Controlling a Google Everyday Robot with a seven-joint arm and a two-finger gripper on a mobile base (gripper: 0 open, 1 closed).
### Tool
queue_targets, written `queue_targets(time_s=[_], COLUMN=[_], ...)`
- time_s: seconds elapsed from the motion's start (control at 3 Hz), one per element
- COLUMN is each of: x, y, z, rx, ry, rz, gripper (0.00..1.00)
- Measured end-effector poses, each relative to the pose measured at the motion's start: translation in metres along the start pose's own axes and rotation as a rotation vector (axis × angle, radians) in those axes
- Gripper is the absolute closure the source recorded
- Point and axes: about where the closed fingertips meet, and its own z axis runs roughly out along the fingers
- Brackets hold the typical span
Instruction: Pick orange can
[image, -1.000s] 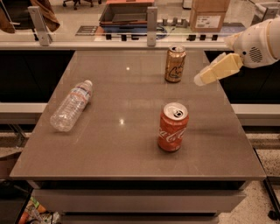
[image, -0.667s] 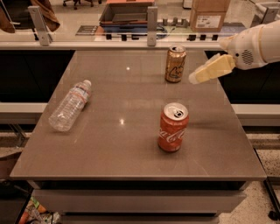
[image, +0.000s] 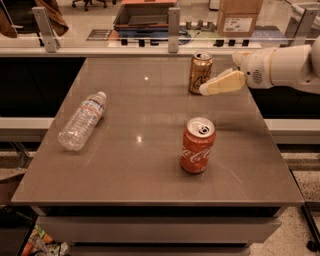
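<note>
The orange can (image: 200, 73), golden-amber with a dark swirly mark and a silver top, stands upright near the far right edge of the brown table (image: 125, 165). My gripper (image: 206, 90), with pale yellow fingers on a white arm, reaches in from the right. Its tips are right beside the can's lower right side.
A red Coca-Cola can (image: 197, 145) stands upright in the middle right of the table. A clear plastic water bottle (image: 82, 120) lies on its side at the left. A rail with posts (image: 173, 22) and a cardboard box (image: 239, 17) are beyond the far edge.
My gripper has moved left toward the orange can; its tips are now close against the can's right side. The cans and the bottle have not moved.
</note>
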Motion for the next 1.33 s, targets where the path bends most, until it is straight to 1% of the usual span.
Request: queue_targets(time_s=[0.67, 1.0, 1.33], x=[0.007, 0.001, -0.008], y=[-0.024, -0.038, -0.045], z=[0.041, 0.061, 0.080], rx=[-0.012, -0.025, -0.049], ry=[-0.144, -0.220, -0.270], rz=[0.023, 0.023, 0.017], gripper=[0.00, 0.00, 0.00])
